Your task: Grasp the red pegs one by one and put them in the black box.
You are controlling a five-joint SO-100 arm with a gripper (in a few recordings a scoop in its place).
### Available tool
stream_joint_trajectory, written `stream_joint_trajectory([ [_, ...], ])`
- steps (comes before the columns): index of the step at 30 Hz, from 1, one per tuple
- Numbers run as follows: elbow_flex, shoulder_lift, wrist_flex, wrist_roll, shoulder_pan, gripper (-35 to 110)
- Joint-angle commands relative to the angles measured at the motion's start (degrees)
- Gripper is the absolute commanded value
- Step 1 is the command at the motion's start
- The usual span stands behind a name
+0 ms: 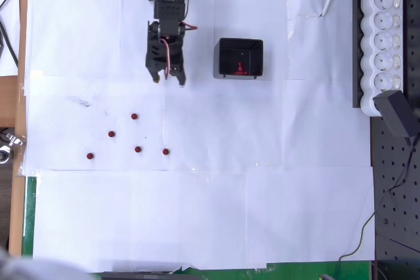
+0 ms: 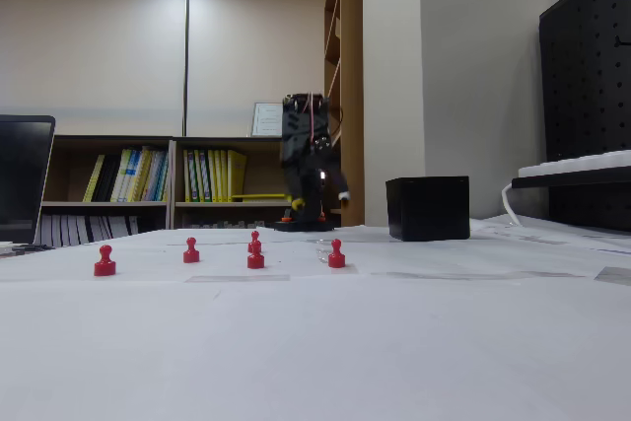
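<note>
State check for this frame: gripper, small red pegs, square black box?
Black two-finger gripper: empty, pointing down, jaws slightly apart, left of the box.
Five small red pegs: upright on white paper, scattered, untouched.
Square black open-top box: upright, red pegs inside.

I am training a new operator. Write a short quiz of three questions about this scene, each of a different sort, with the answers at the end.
1. How many red pegs lie loose on the white paper in the overhead view?
2. True or false: the black box already holds something red.
3. In the overhead view, the claw is: A) over the box; B) left of the box, above the pegs; C) beside the power strip.

Key:
1. Five.
2. True: red shows inside the box near its lower wall.
3. B.
</note>
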Motion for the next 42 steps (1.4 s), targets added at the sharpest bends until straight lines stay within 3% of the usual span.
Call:
stream_joint_trajectory([
  [1, -0.1, 2.9, -9.8, 0.2, 1.9, 22],
  [13, -1.2, 18.5, -33.4, 2.9, 7.7, 20],
  [25, 1.7, 30.9, -46.5, 4.6, 9.0, 20],
  [42, 10.4, 39.3, -47.6, 4.5, 11.3, 17],
])
